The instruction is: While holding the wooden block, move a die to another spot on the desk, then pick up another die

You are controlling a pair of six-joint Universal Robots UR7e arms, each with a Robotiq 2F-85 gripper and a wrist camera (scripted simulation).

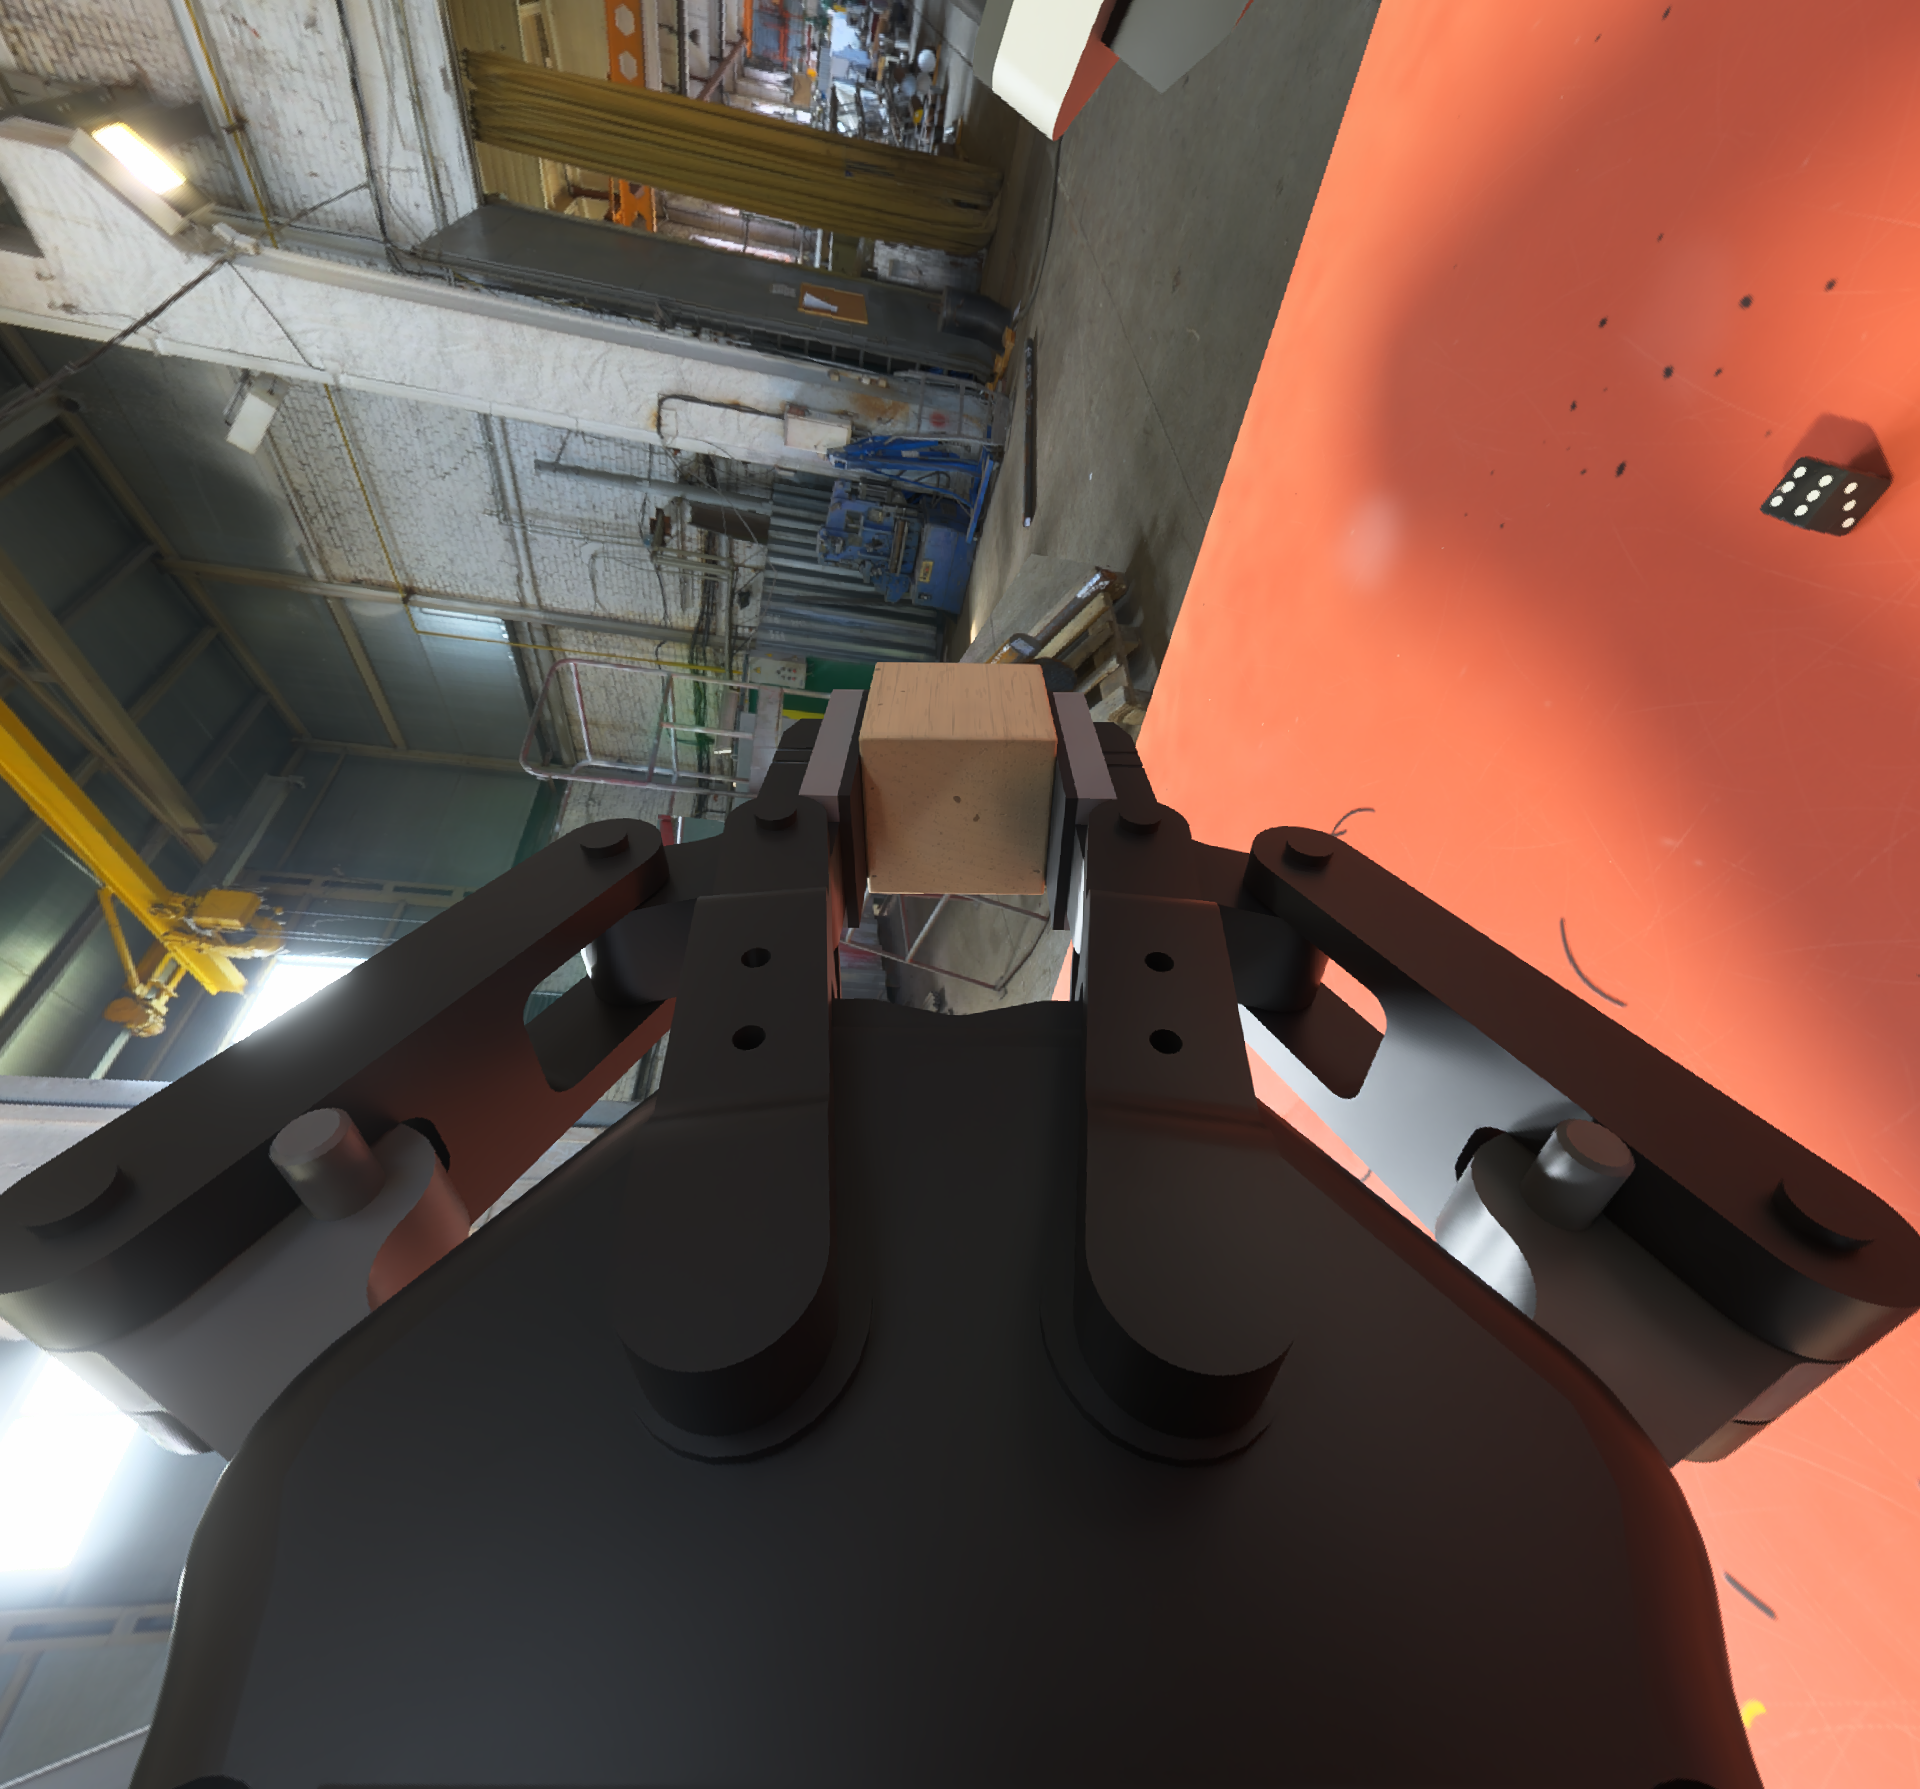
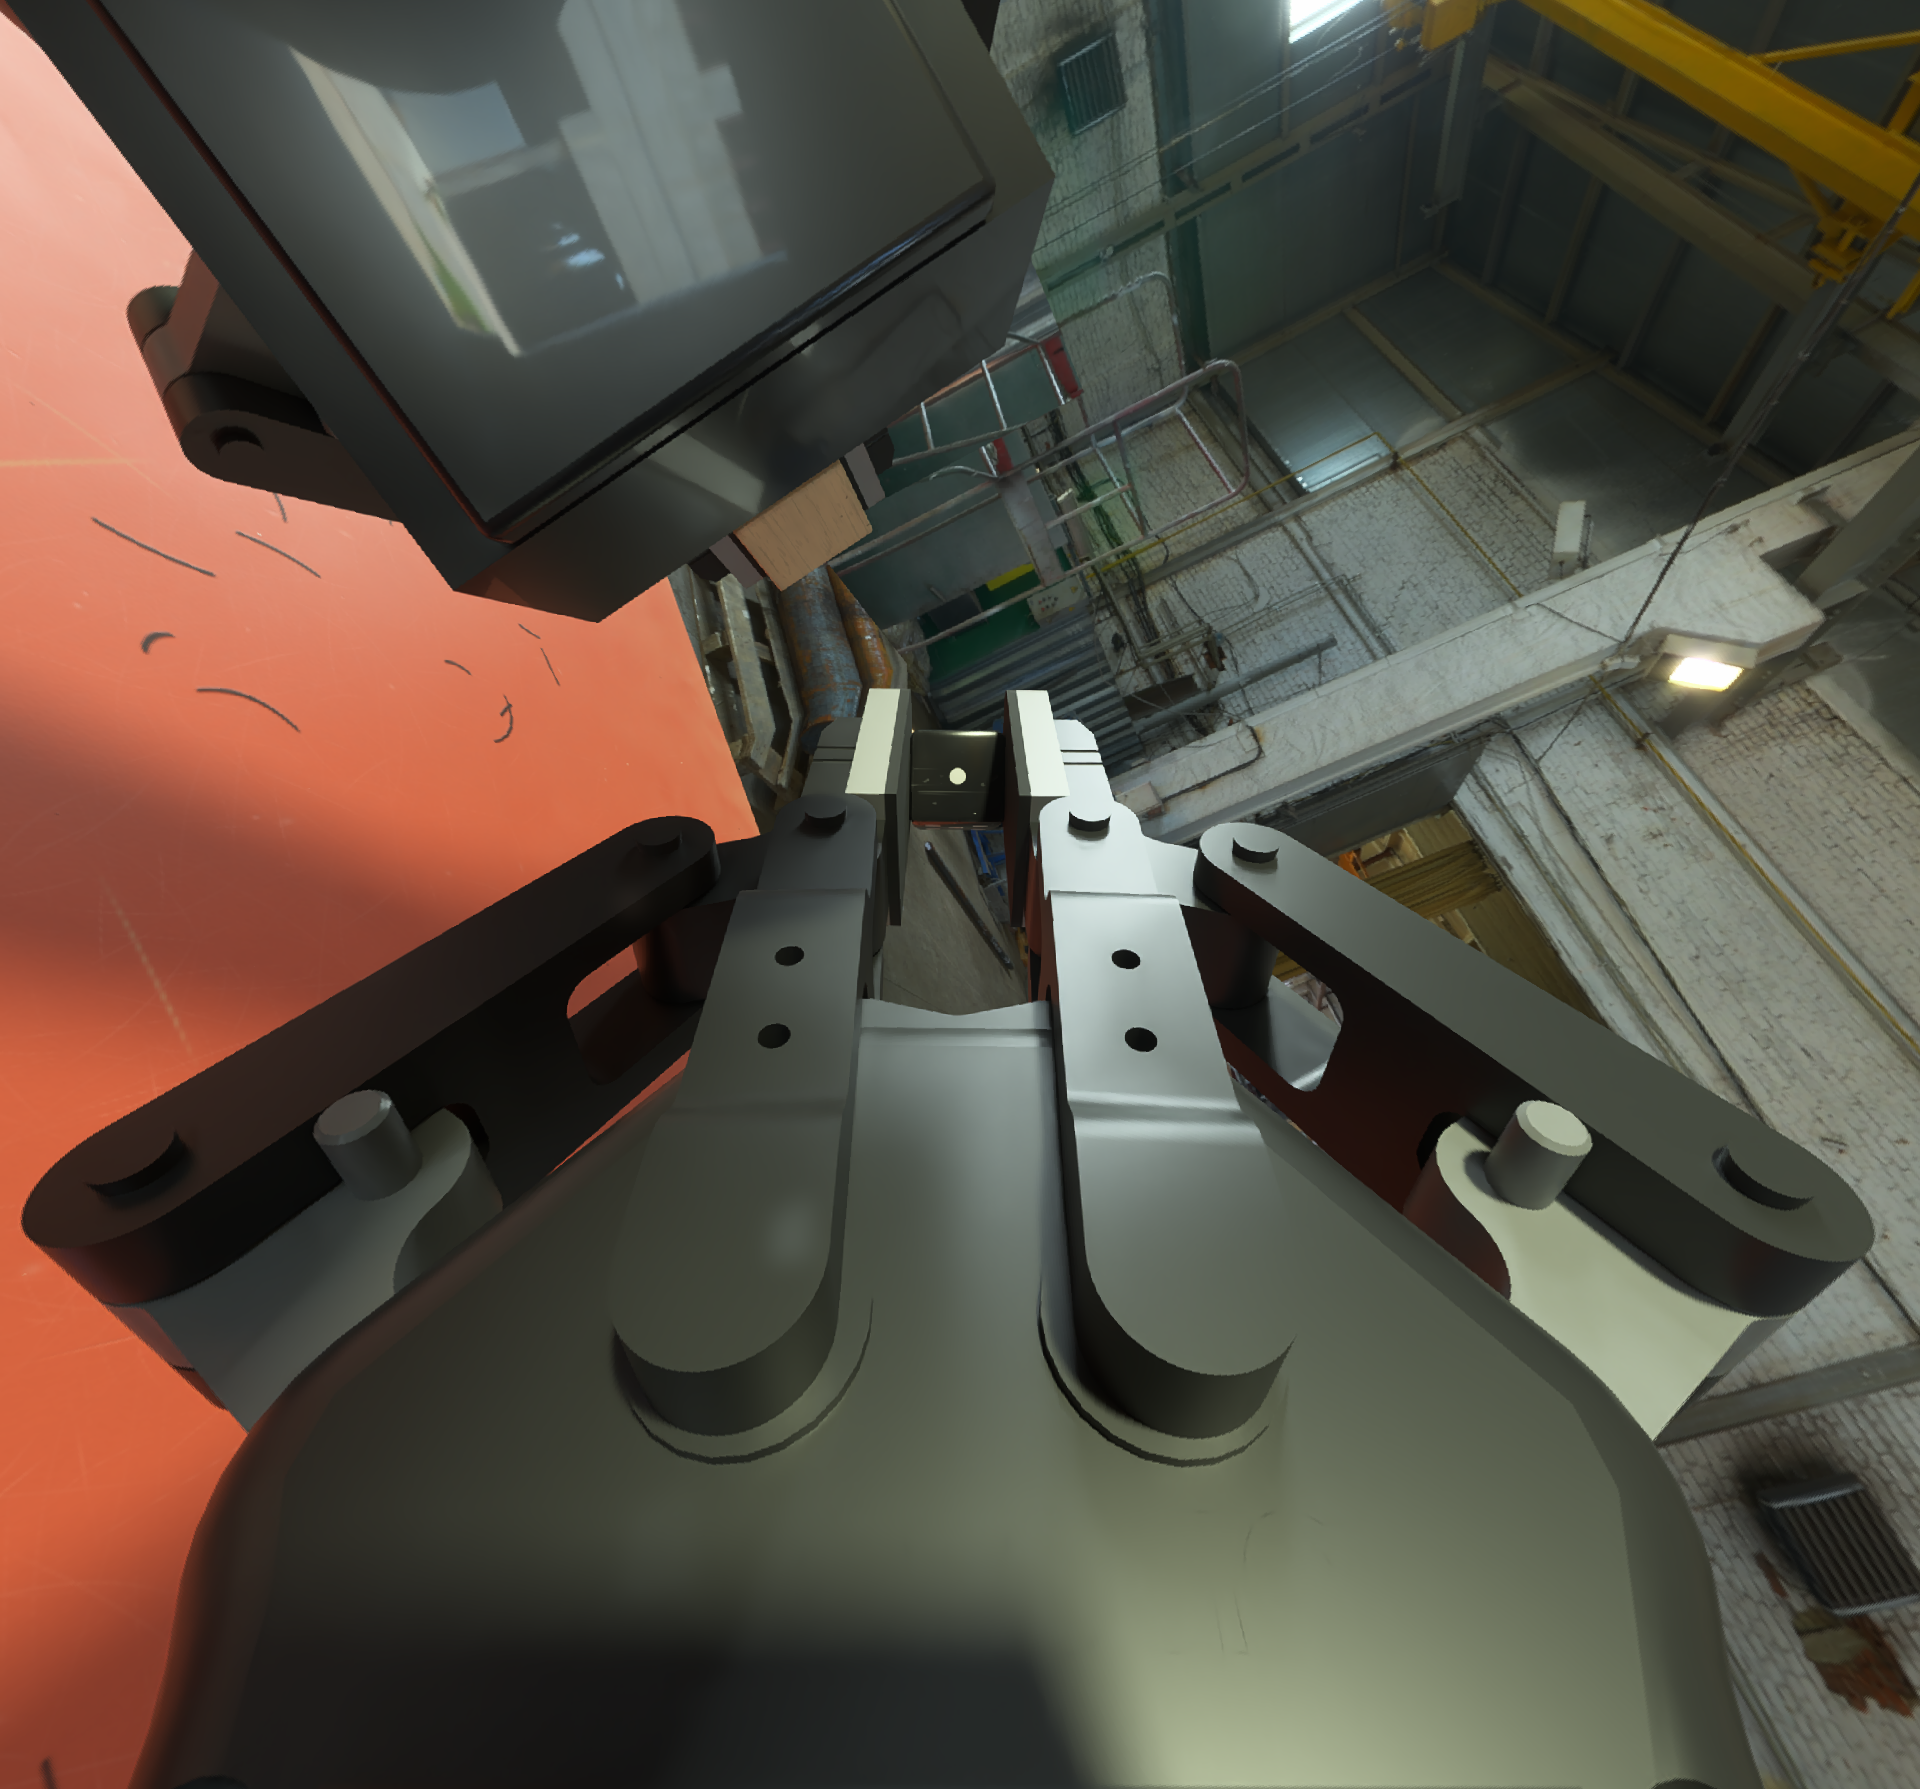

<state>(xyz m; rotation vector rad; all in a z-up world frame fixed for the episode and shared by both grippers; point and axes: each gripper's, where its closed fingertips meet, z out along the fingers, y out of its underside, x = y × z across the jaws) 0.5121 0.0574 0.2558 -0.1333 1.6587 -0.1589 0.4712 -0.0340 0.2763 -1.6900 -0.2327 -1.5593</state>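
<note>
Wood, left wrist view: wooden block (image 1: 954, 778), pale cube, clamped between the pads of the left end effector (image 1: 956, 783); jaws closed to the block's width, pads flat on two opposite faces.
Desk, left wrist view: orange desk (image 1: 1558, 596), scuffed, fills the right side of the view; the held block is off its surface.
Die on desk: black die (image 1: 1825, 490), white pips, resting well to the right of the left end effector, apart from everything else.
Black, right wrist view: second die (image 2: 954, 775), one pip facing the camera, pinched between the pads of the right end effector (image 2: 956, 768); jaws narrow, closed on it, clear of the desk.
Other arm, right wrist view: left end effector's body looms upper left, block corner showing beside it.
Deciding relation: judged, both end effectors are occupied; the free die lies to the left end effector's right, no cube has a long axis, and which arm is nearer cannot be told.
</note>
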